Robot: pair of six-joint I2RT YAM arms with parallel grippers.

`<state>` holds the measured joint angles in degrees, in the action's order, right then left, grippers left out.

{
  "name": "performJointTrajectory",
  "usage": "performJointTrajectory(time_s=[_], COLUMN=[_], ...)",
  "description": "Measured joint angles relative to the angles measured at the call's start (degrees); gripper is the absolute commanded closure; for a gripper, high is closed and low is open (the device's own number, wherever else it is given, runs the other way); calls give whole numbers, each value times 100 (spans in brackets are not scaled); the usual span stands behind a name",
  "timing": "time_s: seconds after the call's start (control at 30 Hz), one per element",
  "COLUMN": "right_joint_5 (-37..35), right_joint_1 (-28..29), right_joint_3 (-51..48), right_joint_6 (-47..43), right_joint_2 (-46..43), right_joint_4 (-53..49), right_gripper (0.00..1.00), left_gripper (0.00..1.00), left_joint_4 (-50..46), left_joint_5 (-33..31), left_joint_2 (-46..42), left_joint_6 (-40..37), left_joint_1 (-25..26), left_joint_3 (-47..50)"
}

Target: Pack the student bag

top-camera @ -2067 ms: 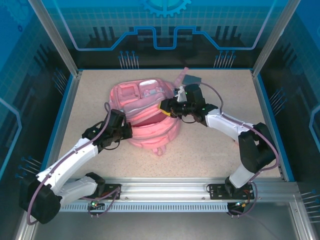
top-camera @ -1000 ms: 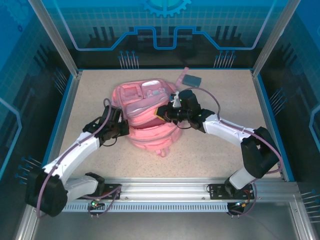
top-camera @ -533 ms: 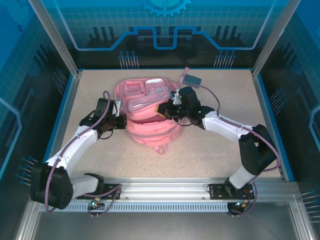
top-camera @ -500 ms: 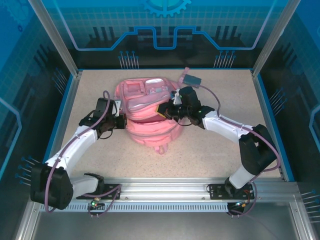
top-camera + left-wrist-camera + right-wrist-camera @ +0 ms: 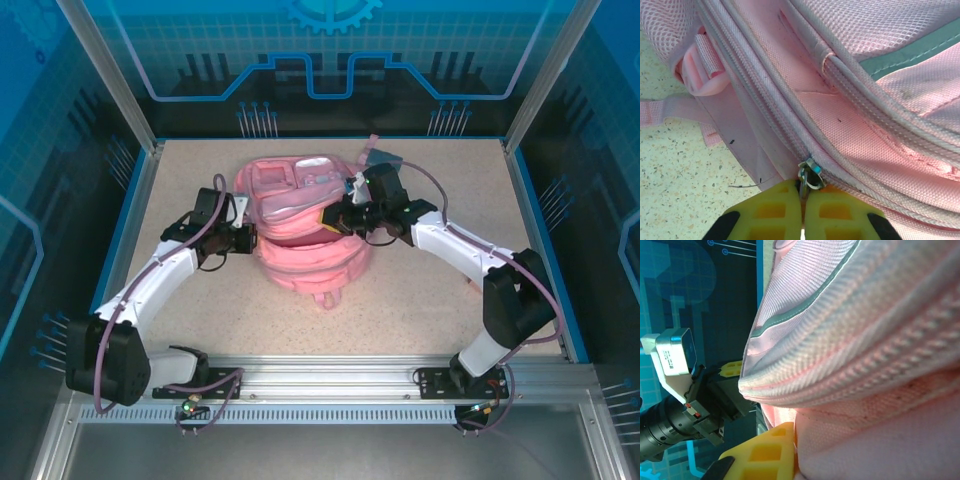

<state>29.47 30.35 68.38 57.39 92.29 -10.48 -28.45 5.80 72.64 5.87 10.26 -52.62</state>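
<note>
The student bag (image 5: 305, 255), a pink backpack, lies mid-table with its main zip partly open along the top. At the bag's left side my left gripper (image 5: 250, 237) is shut on the metal zipper pull (image 5: 810, 172); its yellow fingers (image 5: 772, 210) meet just under the ring. My right gripper (image 5: 330, 220) pinches the bag's upper edge from the right. One yellow finger (image 5: 771, 452) presses the pink fabric (image 5: 875, 365), and the other finger is hidden behind it. The left gripper (image 5: 732, 369) also appears across the bag in the right wrist view.
A flat dark blue book (image 5: 386, 153) lies at the back right, partly behind the right arm, beside a pink strap (image 5: 372, 141). A strap buckle (image 5: 702, 75) hangs at the bag's side. Blue walls ring the speckled table (image 5: 430, 290).
My left gripper has slid back along the bag's left side with the zipper pull in it. The right gripper stayed almost in place with the bag's edge in its grip.
</note>
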Motion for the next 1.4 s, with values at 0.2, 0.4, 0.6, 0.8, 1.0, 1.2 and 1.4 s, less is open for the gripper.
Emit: performJointTrajectory(time_s=[0.2, 0.4, 0.6, 0.8, 1.0, 1.2, 1.4], right_joint_5=[-374, -1641, -3139, -4439, -4940, -5003, -4804], right_joint_1=[-4, -122, -789, -2028, -3220, -4124, -4640], right_joint_3=[240, 411, 485, 479, 280, -219, -756], right_joint_6=[-697, -1410, -2026, -2385, -2485, -2420, -2380], right_joint_2=[-61, -592, -944, -942, -927, -804, -804], right_joint_4=[-1283, -2520, -3407, -4013, -4212, -4212, -4087], right_gripper=[29, 15, 7, 4, 4, 4, 3], left_gripper=[62, 25, 10, 3, 1, 1, 1], left_joint_4=[0, -240, -597, -824, -898, -946, -944], left_joint_5=[-682, -1060, -1117, -1113, -1093, -1091, -1027], left_joint_2=[-223, -662, -977, -1257, -1366, -1360, -1360], left_joint_6=[348, 787, 1060, 1121, 1115, 1091, 1073], left_joint_1=[-289, -332, -341, -341, -341, -341, -341], left_joint_3=[0, 0, -24, -101, -155, -254, -273])
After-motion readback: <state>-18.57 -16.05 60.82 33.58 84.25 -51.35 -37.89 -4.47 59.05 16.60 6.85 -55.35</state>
